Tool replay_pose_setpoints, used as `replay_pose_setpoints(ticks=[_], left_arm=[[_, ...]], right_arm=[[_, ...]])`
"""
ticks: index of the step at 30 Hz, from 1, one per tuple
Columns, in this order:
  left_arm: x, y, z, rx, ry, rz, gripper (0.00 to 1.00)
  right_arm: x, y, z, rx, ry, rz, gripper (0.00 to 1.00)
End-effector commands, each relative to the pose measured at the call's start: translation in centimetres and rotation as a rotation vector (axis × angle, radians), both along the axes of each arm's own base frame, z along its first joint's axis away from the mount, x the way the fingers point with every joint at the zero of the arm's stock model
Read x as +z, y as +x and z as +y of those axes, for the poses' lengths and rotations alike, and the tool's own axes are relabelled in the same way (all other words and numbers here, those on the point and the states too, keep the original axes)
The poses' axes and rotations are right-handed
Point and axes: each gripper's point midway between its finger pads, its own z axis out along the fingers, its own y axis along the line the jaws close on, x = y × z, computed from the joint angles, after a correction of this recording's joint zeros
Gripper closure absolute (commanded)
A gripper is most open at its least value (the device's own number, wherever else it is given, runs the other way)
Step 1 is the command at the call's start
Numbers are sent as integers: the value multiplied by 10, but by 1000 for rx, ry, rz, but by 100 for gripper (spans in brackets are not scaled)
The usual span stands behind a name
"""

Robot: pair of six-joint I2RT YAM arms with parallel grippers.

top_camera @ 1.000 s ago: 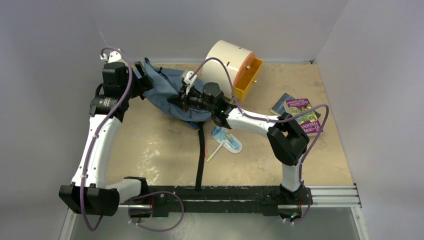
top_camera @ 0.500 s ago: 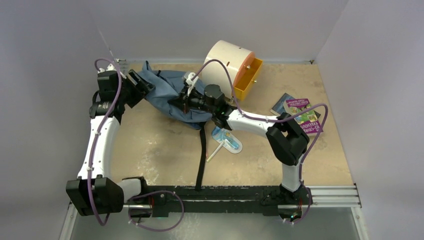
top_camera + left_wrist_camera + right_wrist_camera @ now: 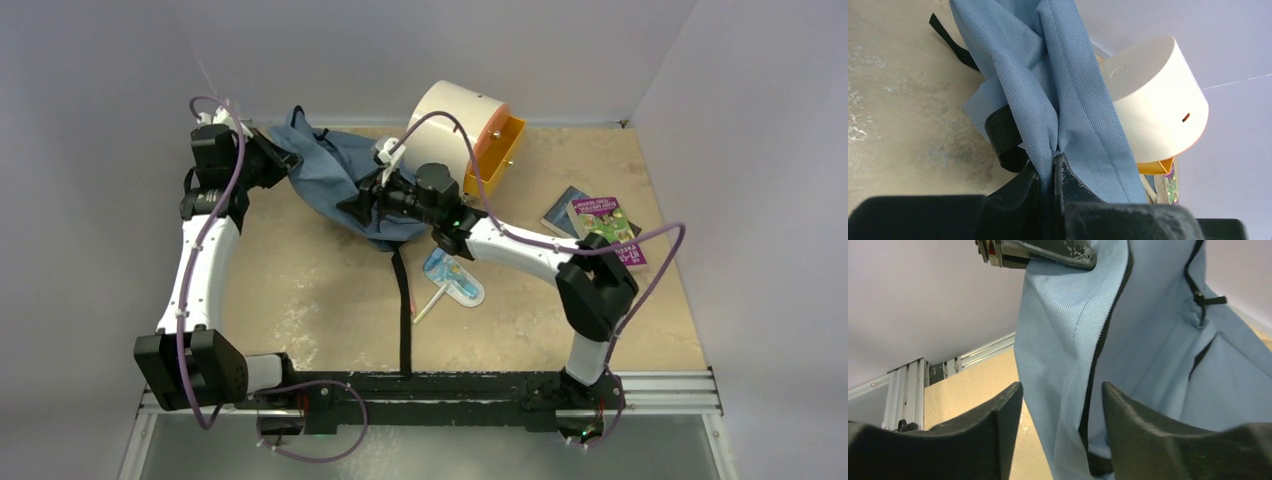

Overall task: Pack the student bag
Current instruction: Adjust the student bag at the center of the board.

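The soft blue cloth backpack with black straps [image 3: 330, 175] sits at the back of the tan table [image 3: 300, 300], next to the round cream cabinet [image 3: 450, 112], with the left gripper [image 3: 1052, 162] pinching a fold of its cloth and the right gripper [image 3: 1062, 390] spread wide apart near its zipper edge.

We see soft, even light from above in the overhead view, with only faint shadows under the arms on the table [image 3: 320, 290]. In the left wrist view the weave of the student bag [image 3: 1058, 90] is sharp and brightly lit, while the left gripper [image 3: 1048, 167], close to the lens, blurs into black. The right gripper [image 3: 1062, 390] looks equally dark and soft-edged
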Motion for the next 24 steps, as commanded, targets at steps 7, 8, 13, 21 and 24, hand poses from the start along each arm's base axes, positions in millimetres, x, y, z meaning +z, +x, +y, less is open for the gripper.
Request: replay_pose_setpoints(ticks=[7,8,13,21,24], left_arm=[[-65,-31,50,186,60,202,79],[-73,-38,59,224,81,240,69],[-67,-67,87,376,183,278,33],[-10,-89,108,455,322,185,28],[-2,-88,92,343,342,129,27]], right_arm=[[24,-14,-61,-212,63,77,33],[20,-17,-66,-223,72,106,33],[-8,-28,-81,-267,102,267,33],[-55,-11,-100,-500,76,518,32],[-68,-5,-103,-554,44,544,32]])
